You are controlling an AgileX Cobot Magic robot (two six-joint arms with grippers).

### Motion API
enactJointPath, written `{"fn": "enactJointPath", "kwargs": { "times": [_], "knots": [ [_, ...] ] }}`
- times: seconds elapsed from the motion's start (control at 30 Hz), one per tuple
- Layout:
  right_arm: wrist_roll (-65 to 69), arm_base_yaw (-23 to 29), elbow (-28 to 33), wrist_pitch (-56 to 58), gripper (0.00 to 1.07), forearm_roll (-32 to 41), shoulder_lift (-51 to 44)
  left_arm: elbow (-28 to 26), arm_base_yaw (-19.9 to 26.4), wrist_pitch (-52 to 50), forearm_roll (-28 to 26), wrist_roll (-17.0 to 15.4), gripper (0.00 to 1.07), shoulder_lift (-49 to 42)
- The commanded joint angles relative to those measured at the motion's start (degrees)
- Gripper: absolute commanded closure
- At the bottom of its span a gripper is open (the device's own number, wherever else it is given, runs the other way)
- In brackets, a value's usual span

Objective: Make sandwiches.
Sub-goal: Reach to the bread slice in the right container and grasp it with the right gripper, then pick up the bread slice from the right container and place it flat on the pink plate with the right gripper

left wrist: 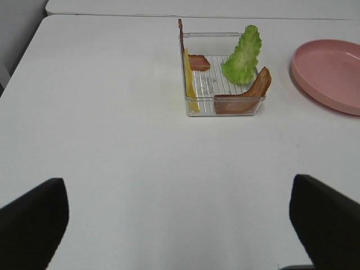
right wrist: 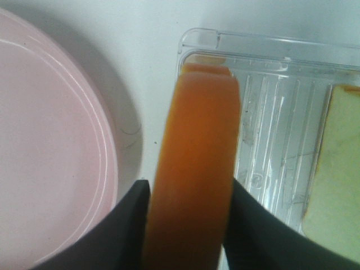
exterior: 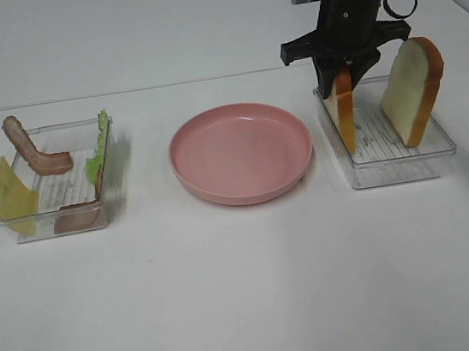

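Orange-crusted bread slice (exterior: 346, 117), upright in the clear tray (exterior: 390, 174) at frame right, is clamped by the right gripper (exterior: 344, 74) fingers; left gripper (left wrist: 180, 225) fingers stand released.

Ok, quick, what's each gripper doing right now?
Left gripper: open, holding nothing.
Right gripper: closed on the upright bread slice standing in the clear tray.

The white counter (exterior: 250, 294) carries three things in a row: a left clear tray (exterior: 64, 126), a pink plate (exterior: 246, 195) in the middle (touching neither tray), and a right clear tray (exterior: 402, 169).
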Motion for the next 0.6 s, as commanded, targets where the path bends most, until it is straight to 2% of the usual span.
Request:
{"fn": "enactJointPath", "kwargs": {
  "times": [0.03,0.07,0.1,0.13,0.17,0.4,0.6],
  "knots": [
    [0.9,-0.2,-0.2,0.0,0.85,-0.1,0.1,0.0,0.1,-0.4,0.1,0.0,0.06,-0.9],
    [0.9,-0.2,-0.2,0.0,0.85,-0.1,0.1,0.0,0.1,-0.4,0.1,0.0,0.06,-0.9],
    [1.6,-0.2,-0.2,0.8,1.03,-0.5,0.1,0.0,0.1,-0.4,0.1,0.0,0.06,-0.9],
    [1.6,-0.2,-0.2,0.8,1.03,-0.5,0.1,0.0,0.1,-0.4,0.1,0.0,0.06,-0.9],
    [1.6,-0.2,-0.2,1.6,1.07,-0.7,0.1,0.0,0.1,-0.4,0.1,0.0,0.06,-0.9],
    [1.6,-0.2,-0.2,6.5,1.07,-1.9,-1.9,0.0,0.1,-0.4,0.1,0.0,0.06,-0.9],
    [3.3,-0.2,-0.2,10.9,1.07,-2.0,-8.8,0.0,0.1,-0.4,0.1,0.0,0.06,-0.9]
  ]
}}
